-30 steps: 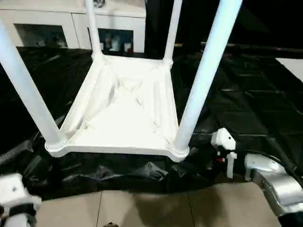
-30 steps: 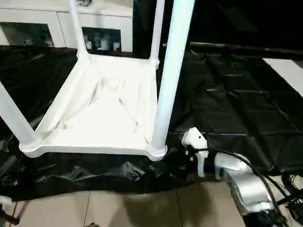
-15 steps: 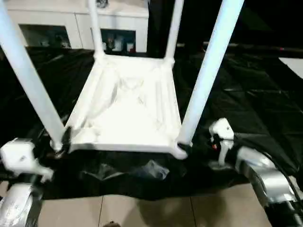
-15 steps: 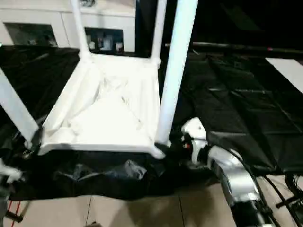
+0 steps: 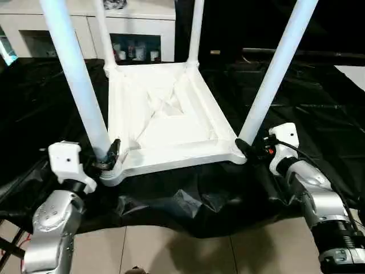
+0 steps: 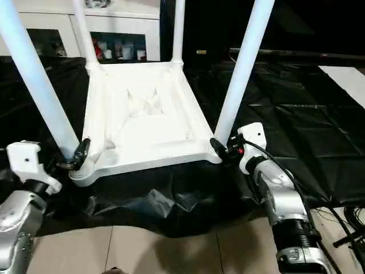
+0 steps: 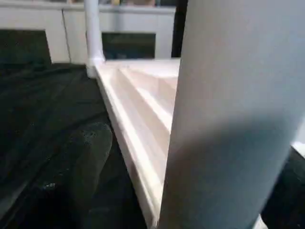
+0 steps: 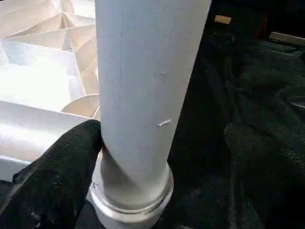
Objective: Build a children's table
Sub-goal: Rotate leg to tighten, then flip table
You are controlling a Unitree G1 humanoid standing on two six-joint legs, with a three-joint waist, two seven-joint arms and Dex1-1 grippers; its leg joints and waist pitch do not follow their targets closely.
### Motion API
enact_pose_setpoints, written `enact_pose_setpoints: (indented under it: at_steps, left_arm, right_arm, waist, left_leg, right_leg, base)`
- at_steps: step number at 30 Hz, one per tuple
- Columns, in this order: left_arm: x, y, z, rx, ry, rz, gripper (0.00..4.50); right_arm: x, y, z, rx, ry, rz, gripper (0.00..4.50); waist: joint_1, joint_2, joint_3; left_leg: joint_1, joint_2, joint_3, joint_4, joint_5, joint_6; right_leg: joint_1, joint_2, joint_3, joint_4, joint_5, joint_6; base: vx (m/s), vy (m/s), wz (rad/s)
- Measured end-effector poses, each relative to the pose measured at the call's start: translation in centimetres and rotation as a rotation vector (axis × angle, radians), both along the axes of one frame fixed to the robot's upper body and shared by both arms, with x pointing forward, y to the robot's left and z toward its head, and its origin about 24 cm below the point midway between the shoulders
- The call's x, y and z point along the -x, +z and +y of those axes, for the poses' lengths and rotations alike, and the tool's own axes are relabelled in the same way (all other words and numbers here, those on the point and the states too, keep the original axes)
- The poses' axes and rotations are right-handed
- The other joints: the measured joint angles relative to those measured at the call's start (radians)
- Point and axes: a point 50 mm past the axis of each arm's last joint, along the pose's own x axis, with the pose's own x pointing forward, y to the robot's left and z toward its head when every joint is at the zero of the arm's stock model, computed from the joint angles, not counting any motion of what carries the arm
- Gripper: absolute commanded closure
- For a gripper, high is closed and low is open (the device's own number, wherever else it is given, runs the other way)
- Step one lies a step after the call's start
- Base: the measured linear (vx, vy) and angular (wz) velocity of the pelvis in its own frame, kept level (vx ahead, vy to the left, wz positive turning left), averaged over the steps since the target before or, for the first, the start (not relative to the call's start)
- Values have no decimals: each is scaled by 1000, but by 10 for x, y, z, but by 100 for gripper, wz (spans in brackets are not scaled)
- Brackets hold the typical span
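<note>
One table top, four legs, two claws

You could not see the tops of the four legs; all ran out past the upper edge of the head frames. The left gripper sat at the lower left, its fingertips visible at the near-left leg's base. The right gripper, right of centre, was in plain view at the corner socket. Items behind the cabinet glass at the top were too small to identify. The black sheet hid the floor beneath the children's table.
</note>
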Motion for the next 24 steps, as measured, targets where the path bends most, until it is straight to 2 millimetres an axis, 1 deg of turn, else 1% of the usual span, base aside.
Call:
enact_pose_setpoints:
  at_steps: [1,3,4,5,6,7,9,11,13,15,17,18,20,21,22,24]
  left_arm:
    - [5,-5,-3,22,22,26,2]
    - [13,-15,-6,51,45,75,30]
    - [16,-19,-7,71,52,91,30]
    - [18,-20,-8,80,57,95,30]
    - [19,-20,-8,82,62,98,56]
    - [20,-20,-7,80,72,100,68]
    - [20,-20,-7,77,79,104,75]
    - [21,-20,-9,85,83,110,89]
    - [21,-19,-10,89,86,109,113]
    - [21,-19,-9,91,95,111,121]
    - [21,-19,-9,93,104,114,125]
    - [21,-19,-9,100,108,115,151]
    - [20,-19,-9,111,116,114,166]
    - [20,-18,-9,112,120,114,166]
    - [20,-18,-9,112,119,114,190]
    - [19,-18,-10,113,116,115,198]
  right_arm:
    - [4,1,2,-29,-2,-15,0]
    - [11,-2,6,-73,21,-14,0]
    - [19,-6,7,-83,54,-6,0]
    - [24,-9,9,-92,81,5,0]
    - [29,-11,12,-98,108,8,0]
    - [35,-12,13,-100,140,11,0]
    - [41,-15,14,-104,172,28,0]
    - [48,-15,11,-117,199,47,0]
    - [56,-14,10,-128,242,65,0]
    - [62,-12,11,-135,302,82,0]
    - [65,-11,12,-136,343,94,0]
    - [67,-9,15,-146,370,97,0]
    - [68,-6,20,-157,416,100,0]
    - [68,-5,24,-157,437,100,0]
    - [69,-4,29,-159,460,101,0]
    - [69,-5,34,-169,473,105,0]
  waist:
    - [0,0,0]
    - [1,-2,-1]
    - [3,-3,-1]
    - [4,-4,-1]
    - [5,-4,-1]
    - [4,-4,-1]
    - [4,-4,0]
    - [3,-5,0]
    - [3,-5,0]
    - [3,-5,0]
    - [3,-5,0]
    - [2,-5,0]
    - [3,-6,0]
    - [3,-6,0]
    - [3,-6,0]
    - [3,-6,0]
  left_leg:
    - [0,0,1,0,0,0]
    - [-1,1,2,0,0,0]
    - [-2,2,2,0,0,0]
    - [-2,2,3,0,0,0]
    - [-2,2,3,0,0,0]
    - [-2,3,4,0,0,1]
    - [-1,3,4,0,0,1]
    - [-1,3,6,-1,0,1]
    - [0,3,6,-1,0,1]
    - [0,4,6,-2,0,1]
    - [0,4,6,-2,0,0]
    - [0,4,6,-2,0,0]
    - [0,4,6,-2,0,0]
    - [0,4,6,-2,0,0]
    - [0,4,6,-2,0,0]
    - [0,4,6,-2,0,0]
  right_leg:
    - [0,0,0,-1,-1,1]
    - [0,0,0,-2,-3,1]
    - [0,0,0,-2,-4,2]
    - [0,0,0,-2,-5,2]
    - [0,0,0,-3,-5,2]
    - [0,0,0,-3,-6,3]
    - [0,0,0,-3,-6,3]
    - [0,0,0,-3,-6,3]
    - [0,0,0,-3,-10,9]
    - [0,0,0,-3,-10,9]
    - [0,0,0,-3,-10,9]
    - [0,0,0,-3,-10,9]
    - [0,0,0,-3,-10,9]
    - [0,0,0,-3,-10,9]
    - [0,0,0,-3,-10,9]
    - [0,0,0,-3,-10,9]
  base:
    - [0,0,0]
    - [0,0,0]
    - [0,0,0]
    - [0,0,0]
    - [0,0,0]
    - [0,0,0]
    - [0,0,0]
    - [0,0,0]
    - [0,0,0]
    - [0,0,0]
    - [0,0,0]
    - [0,0,0]
    - [0,0,0]
    - [0,0,0]
    - [0,0,0]
    - [0,0,0]
